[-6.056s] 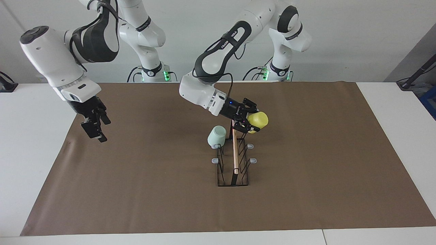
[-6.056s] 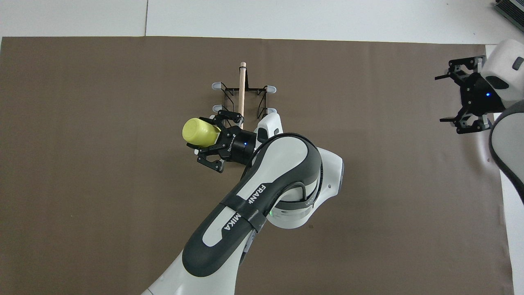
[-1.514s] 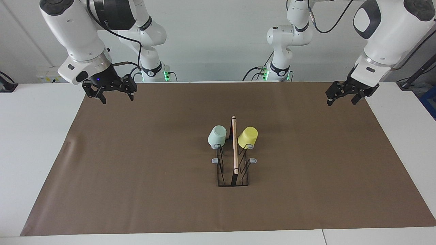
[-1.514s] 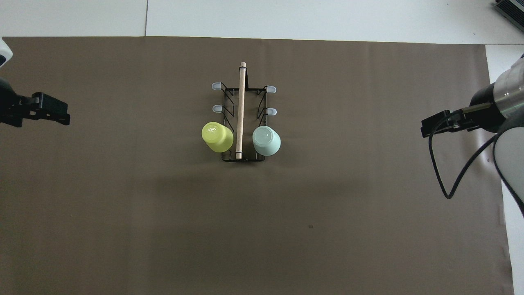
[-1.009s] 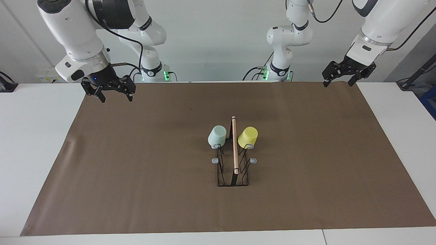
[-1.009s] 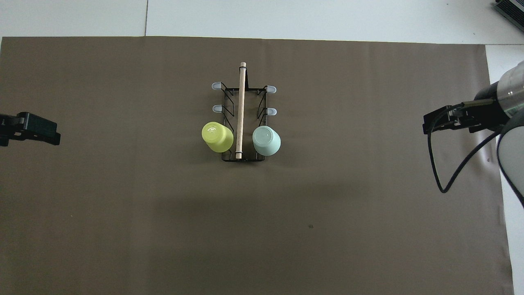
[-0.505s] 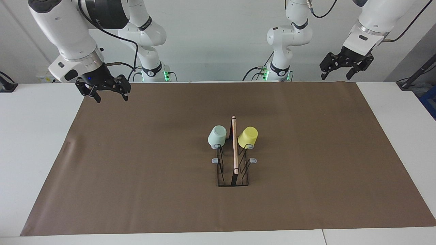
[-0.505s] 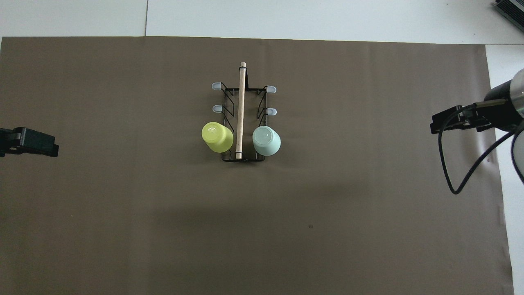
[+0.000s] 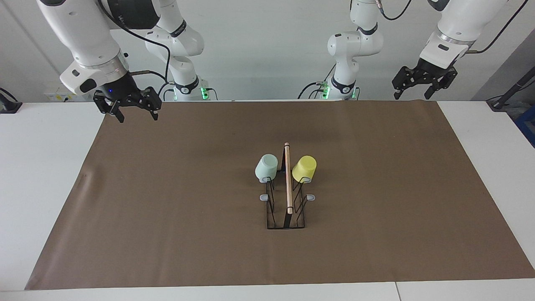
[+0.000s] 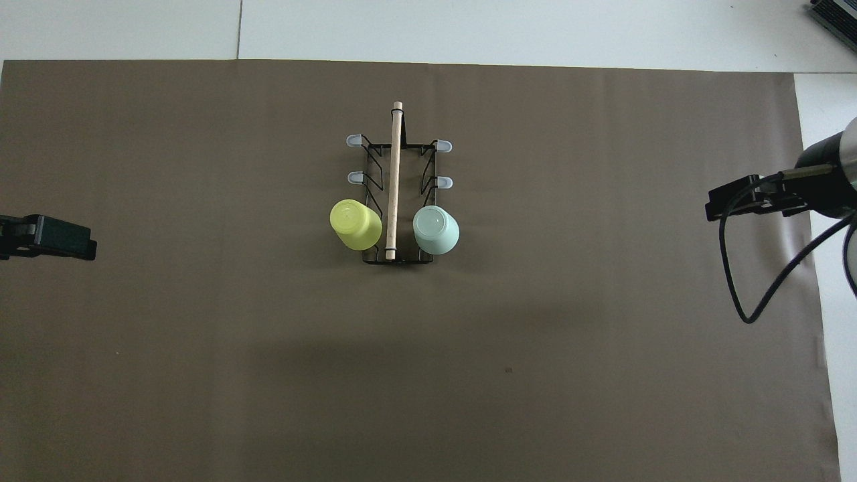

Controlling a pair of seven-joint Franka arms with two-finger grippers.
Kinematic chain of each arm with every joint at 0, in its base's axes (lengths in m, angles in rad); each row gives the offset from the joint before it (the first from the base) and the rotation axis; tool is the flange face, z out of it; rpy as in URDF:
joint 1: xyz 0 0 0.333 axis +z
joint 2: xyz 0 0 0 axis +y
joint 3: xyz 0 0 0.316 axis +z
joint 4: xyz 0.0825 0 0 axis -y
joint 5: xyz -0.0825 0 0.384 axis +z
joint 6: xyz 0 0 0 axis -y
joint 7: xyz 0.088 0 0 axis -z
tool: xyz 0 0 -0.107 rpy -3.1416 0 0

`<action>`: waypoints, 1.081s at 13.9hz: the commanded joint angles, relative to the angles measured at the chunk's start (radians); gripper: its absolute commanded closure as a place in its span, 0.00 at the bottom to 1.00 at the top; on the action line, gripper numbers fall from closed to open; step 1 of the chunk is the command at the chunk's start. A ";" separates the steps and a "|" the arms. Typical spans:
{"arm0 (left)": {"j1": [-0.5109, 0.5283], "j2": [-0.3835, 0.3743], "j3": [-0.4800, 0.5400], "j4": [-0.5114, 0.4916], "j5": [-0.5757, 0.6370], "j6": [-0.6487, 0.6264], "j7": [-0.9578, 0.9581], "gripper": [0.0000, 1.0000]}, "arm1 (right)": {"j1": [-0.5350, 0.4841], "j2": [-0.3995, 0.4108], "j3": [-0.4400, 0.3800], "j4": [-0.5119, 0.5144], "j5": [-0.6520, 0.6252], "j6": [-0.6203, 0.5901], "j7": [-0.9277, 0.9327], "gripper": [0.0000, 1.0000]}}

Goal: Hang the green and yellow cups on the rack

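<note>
Two cups hang on the rack; no hanging is left to do, by my reading.

Facing view:
- Rack (image 9: pixel 286 196), centre of frame, wooden rod (image 9: pixel 287 177) along its top.
- Mint green cup (image 9: pixel 266 168) sits mouth-down on one of the pair of prongs nearest the robots, toward the right arm's end. Yellow cup (image 9: pixel 304 168) on the matching prong across the rod.
- Four grey-tipped prongs are bare.
- Right gripper (image 9: pixel 135 113), upper left of frame, is raised over the brown mat's (image 9: pixel 167 209) corner. Fingers spread wide, holding nothing, touching nothing.
- Left gripper (image 9: pixel 412 92), upper right of frame, is raised over the mat's edge at the robots' end. Fingers spread, empty.
- Both are well apart from the rack.

Overhead view:
- Yellow cup (image 10: pixel 355 224) and mint green cup (image 10: pixel 436 229) show their bases upward, either side of the rod (image 10: pixel 394 179), at the rack's (image 10: pixel 373 166) lower end in frame.
- Only a dark tip of the left gripper (image 10: pixel 47 237) shows at the left edge; the right gripper (image 10: pixel 750 199) sits at the right edge with a looping cable (image 10: pixel 743 294).

Step in hand, as I judge it: parking the arms. Done well, this means keeping both grippers high and wide of the rack so no cup gets knocked off its prong.
</note>
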State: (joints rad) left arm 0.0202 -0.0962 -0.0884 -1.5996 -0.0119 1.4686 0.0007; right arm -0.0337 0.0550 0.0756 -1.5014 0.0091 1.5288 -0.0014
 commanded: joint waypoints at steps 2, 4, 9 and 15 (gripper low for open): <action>0.026 -0.034 -0.001 -0.037 -0.014 0.022 0.021 0.00 | -0.014 -0.004 0.010 0.001 0.002 -0.009 -0.017 0.00; 0.024 -0.030 -0.001 -0.037 -0.014 0.051 0.019 0.00 | -0.023 -0.004 0.010 0.003 0.003 0.001 -0.015 0.00; 0.023 -0.027 -0.001 -0.029 -0.016 0.058 0.008 0.00 | -0.026 -0.004 0.006 0.020 -0.001 0.001 0.012 0.00; 0.020 -0.030 -0.001 -0.034 -0.017 0.053 0.008 0.00 | -0.032 -0.006 -0.054 0.020 0.018 0.005 -0.014 0.00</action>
State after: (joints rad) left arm 0.0227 -0.0966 -0.0803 -1.6001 -0.0120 1.5036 0.0008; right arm -0.0486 0.0531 0.0503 -1.4855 0.0090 1.5315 0.0026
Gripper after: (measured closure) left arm 0.000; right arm 0.000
